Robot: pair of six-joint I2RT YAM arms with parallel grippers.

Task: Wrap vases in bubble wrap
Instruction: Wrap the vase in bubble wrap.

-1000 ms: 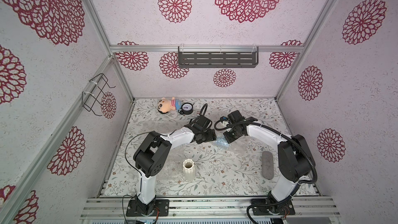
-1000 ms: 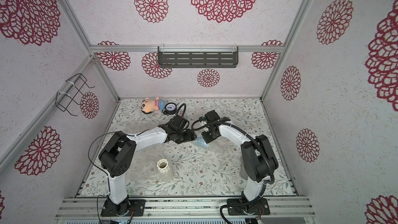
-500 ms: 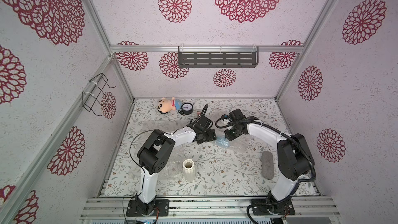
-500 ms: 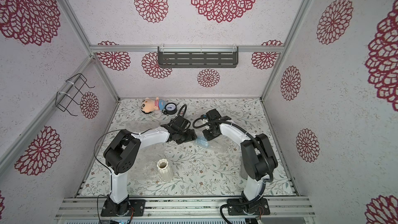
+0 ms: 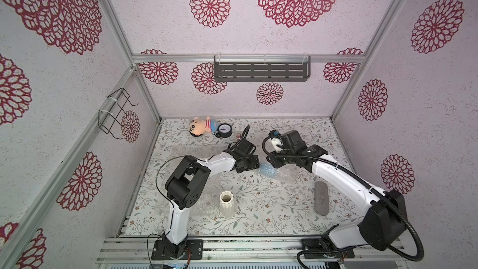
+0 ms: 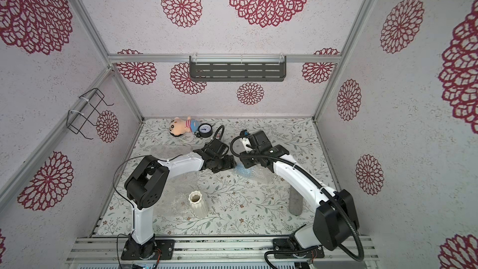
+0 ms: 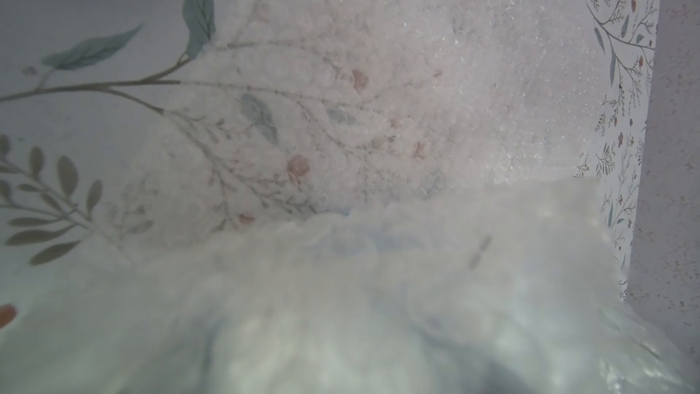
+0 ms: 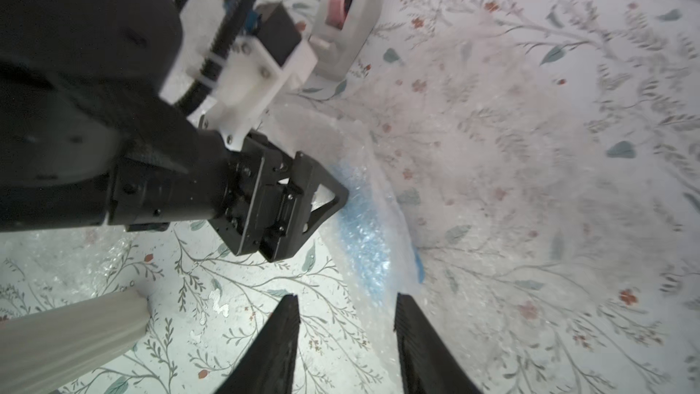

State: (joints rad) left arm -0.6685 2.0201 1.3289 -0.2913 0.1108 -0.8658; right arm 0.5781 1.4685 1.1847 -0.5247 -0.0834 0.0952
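Note:
The light blue vase (image 5: 267,171) (image 8: 365,236) lies at mid-table, swathed in bubble wrap (image 5: 292,174) (image 7: 378,70) that trails off to its right. My left gripper (image 5: 254,164) (image 8: 322,198) touches the bundle with its fingertips. Wrap blocks the left wrist view, hiding the jaws. My right gripper (image 5: 271,163) (image 8: 346,299) is part open well above the bundle, its fingers apart with nothing between them. The cream vase (image 5: 227,204) (image 6: 198,204) (image 8: 75,335) stands upright near the front on another sheet of bubble wrap (image 5: 168,208).
A grey oblong case (image 5: 321,197) lies at the front right. At the back sit a doll (image 5: 200,126), a round gauge (image 5: 224,130) and a tape dispenser (image 8: 341,20). A dark shelf (image 5: 261,71) hangs on the back wall, a wire rack (image 5: 116,115) on the left wall.
My right gripper has risen up off the wrapped bundle. The left arm's elbow has swung a little to the right while its gripper stays at the bundle.

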